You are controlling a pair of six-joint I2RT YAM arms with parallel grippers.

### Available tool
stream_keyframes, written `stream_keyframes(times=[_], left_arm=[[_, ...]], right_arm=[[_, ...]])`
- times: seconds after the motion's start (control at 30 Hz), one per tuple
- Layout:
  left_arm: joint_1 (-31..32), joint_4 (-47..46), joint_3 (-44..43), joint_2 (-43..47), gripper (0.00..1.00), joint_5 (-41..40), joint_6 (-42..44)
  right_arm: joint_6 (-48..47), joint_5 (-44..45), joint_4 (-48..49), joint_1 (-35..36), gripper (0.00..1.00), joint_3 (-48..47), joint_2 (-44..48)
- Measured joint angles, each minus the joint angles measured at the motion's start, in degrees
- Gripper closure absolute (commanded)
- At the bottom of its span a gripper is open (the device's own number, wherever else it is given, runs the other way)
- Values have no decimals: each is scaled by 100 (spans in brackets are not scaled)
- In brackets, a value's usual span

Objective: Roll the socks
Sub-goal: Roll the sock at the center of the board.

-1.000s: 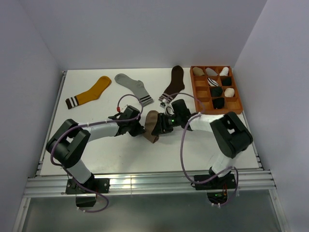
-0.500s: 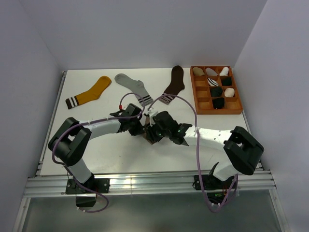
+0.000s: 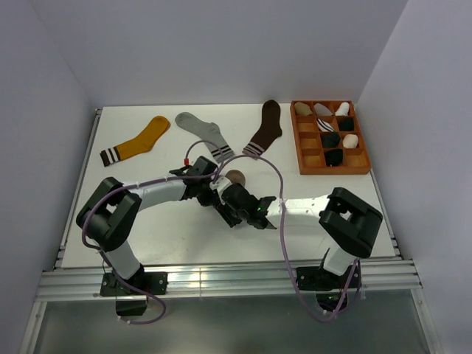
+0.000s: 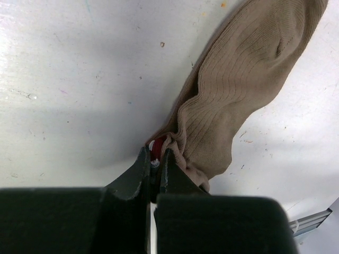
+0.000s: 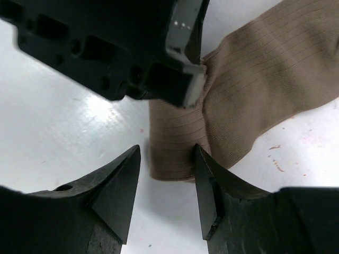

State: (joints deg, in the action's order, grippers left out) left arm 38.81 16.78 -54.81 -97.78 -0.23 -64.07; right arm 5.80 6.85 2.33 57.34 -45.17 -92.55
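At mid-bench (image 3: pixel 169 236), left tool (image 4: pixel 155 159) pinches tight on the taupe sock (image 4: pixel 233 100) at its cuff, maroon barely peeking out. Right tool (image 5: pixel 167 153) gapes astride the sock's end, gripping nothing. From above, arms hide most of it.

A white table (image 3: pixel 147 236) fills the middle of the overhead view. Three plain, pale grey walls box it in: the left wall (image 3: pixel 37 110), the far wall (image 3: pixel 221 44) and the right wall (image 3: pixel 435 110), meeting in straight corners. A ribbed aluminium rail (image 3: pixel 236 279) runs along the table's near edge, and a thin metal strip (image 3: pixel 82 177) borders its left edge. Nearer than the rail lies a dull grey surface (image 3: pixel 236 324). The light is soft and even, casting faint shadows. Close up, the table's top is glossy white with bright glare patches, a small brown speck (image 4: pixel 162 44) and fine pinkish scuffs (image 5: pixel 275 159).
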Motion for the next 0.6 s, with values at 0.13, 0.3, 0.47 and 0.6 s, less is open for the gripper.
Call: stream_keyframes(times=[0.13,0.3,0.47,0.6], left_arm=[[-15,57,-63,-37,100,44,50],[-66,79,-83,-48,100,131,149],[-133,116,-101,-50,99,192,214],[-168,131,-116,-52,89,195,297]], right_arm=[[-57,297,-28,90,47,-151,-247],[-52,809,-103,216,53,-365,-564],[20,1163,-164,330,82,-470,-688],[94,1224,-240,369,100,-525,-697]])
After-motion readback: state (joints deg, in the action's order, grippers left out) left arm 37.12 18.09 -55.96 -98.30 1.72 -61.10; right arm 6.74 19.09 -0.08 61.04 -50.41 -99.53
